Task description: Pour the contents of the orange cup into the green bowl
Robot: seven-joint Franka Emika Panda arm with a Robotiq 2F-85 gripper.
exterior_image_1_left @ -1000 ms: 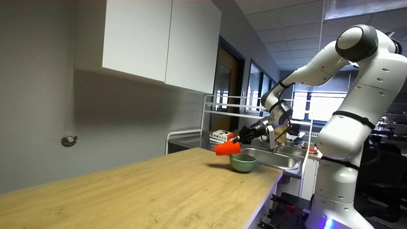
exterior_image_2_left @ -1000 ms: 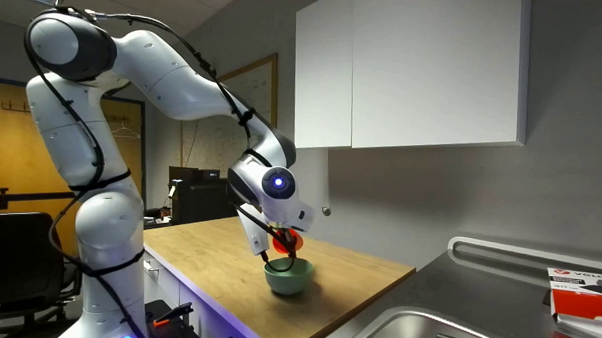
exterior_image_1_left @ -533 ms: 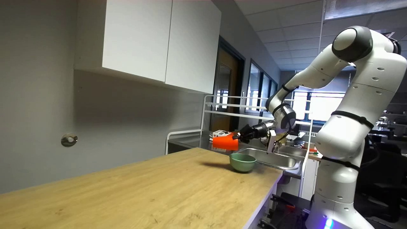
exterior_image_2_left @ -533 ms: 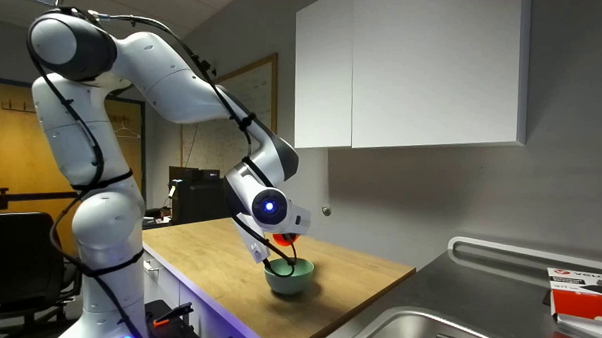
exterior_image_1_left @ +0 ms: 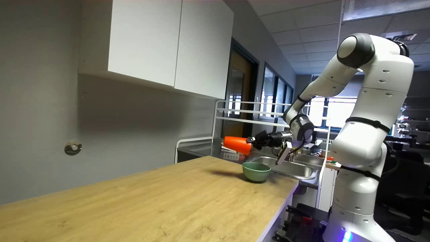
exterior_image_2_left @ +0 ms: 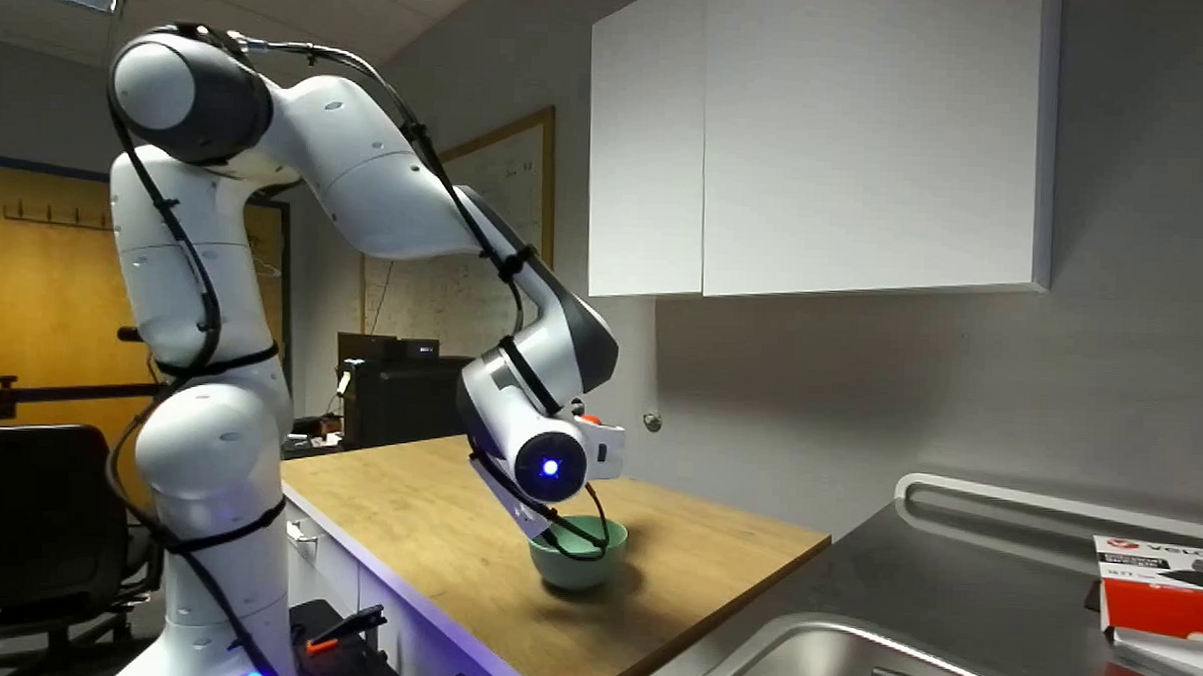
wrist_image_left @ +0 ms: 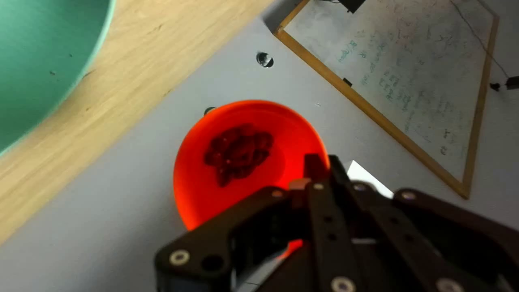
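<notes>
The orange cup [exterior_image_1_left: 237, 145] is held in the air, lying almost on its side. Its mouth end, toward my arm, is slightly lower than its base. It is above the green bowl [exterior_image_1_left: 256, 173] and off to its wall side. My gripper [exterior_image_1_left: 250, 140] is shut on the cup's rim, one finger inside and one outside, as the wrist view [wrist_image_left: 329, 165] shows. Dark small contents [wrist_image_left: 239, 153] lie inside the cup. The bowl stands upright on the wooden counter; its inside, with a few tiny specks, partly shows in the wrist view [wrist_image_left: 44, 52]. Only a sliver of cup [exterior_image_2_left: 591, 419] shows behind my wrist.
The wooden counter [exterior_image_1_left: 151, 198] ends near the bowl, beside a metal sink [exterior_image_1_left: 285, 167]. A white rack [exterior_image_1_left: 255, 120] stands by the sink. White cabinets [exterior_image_1_left: 144, 40] hang above the counter. A red-and-white box [exterior_image_2_left: 1168, 598] lies on the dark worktop.
The cup has risen in my gripper and tipped, its mouth end going from about level to slightly lower than its base. My wrist has turned. The bowl has not moved.
</notes>
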